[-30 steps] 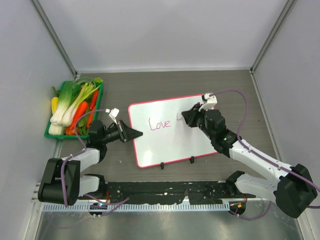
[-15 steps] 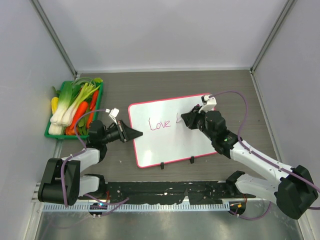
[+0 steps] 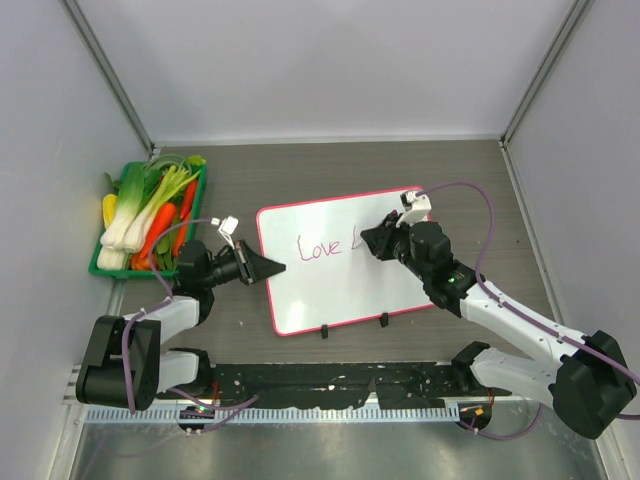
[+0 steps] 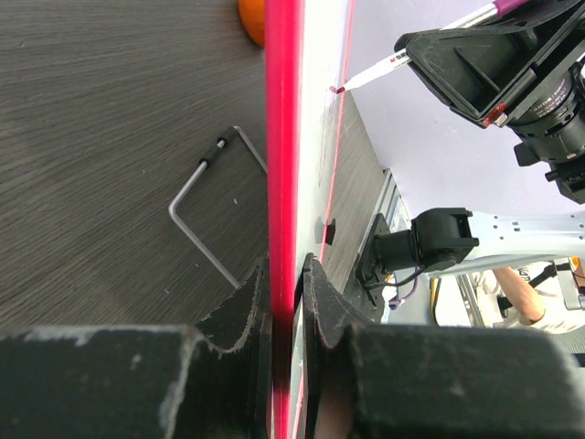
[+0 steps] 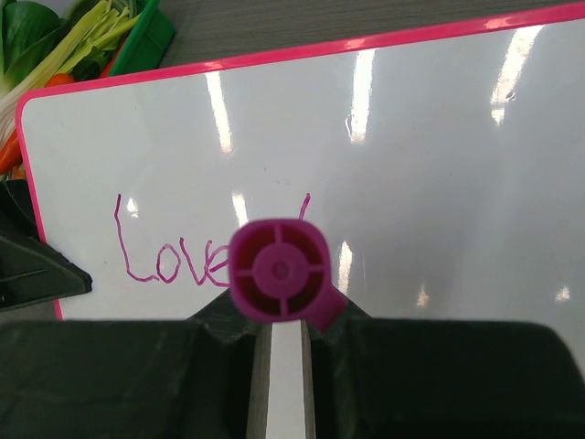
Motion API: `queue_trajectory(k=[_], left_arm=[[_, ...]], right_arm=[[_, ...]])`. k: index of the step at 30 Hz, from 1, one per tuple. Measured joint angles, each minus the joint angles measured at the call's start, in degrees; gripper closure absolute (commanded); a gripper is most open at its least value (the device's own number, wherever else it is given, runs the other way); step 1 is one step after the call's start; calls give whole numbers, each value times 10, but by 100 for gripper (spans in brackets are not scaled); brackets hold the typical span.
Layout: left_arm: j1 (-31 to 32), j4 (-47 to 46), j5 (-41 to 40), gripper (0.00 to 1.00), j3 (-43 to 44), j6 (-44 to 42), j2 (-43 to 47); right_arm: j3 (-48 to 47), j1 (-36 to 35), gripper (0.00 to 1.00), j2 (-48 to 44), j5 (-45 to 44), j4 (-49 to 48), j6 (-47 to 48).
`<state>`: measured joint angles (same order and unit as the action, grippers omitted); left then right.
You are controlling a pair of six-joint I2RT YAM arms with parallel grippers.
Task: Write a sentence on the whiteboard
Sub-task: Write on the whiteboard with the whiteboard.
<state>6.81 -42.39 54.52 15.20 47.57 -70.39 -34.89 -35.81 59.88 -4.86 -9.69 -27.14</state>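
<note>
while your left gripper is pinching the left edge of the whiteboard mid-table, your right gripper is clamping the marker, its tip touching just right of "love"; free space is lying rightward along the long axis.

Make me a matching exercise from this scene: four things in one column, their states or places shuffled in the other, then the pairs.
Things:
1. left end effector
2. right end effector
3. green tray
4. whiteboard

States or places:
a. holds vegetables, left of the board
b. shut on the pink marker
c. has "Love" written on it
d. shut on the whiteboard's edge

Pairs: 1-d, 2-b, 3-a, 4-c
</note>
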Motion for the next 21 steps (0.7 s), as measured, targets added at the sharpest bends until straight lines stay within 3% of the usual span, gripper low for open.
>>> queue_trajectory(k=[21], left_arm=[[1,-1,0,100,0,0,0]], right_arm=[[-12,-1,99,3,-41,3,7]])
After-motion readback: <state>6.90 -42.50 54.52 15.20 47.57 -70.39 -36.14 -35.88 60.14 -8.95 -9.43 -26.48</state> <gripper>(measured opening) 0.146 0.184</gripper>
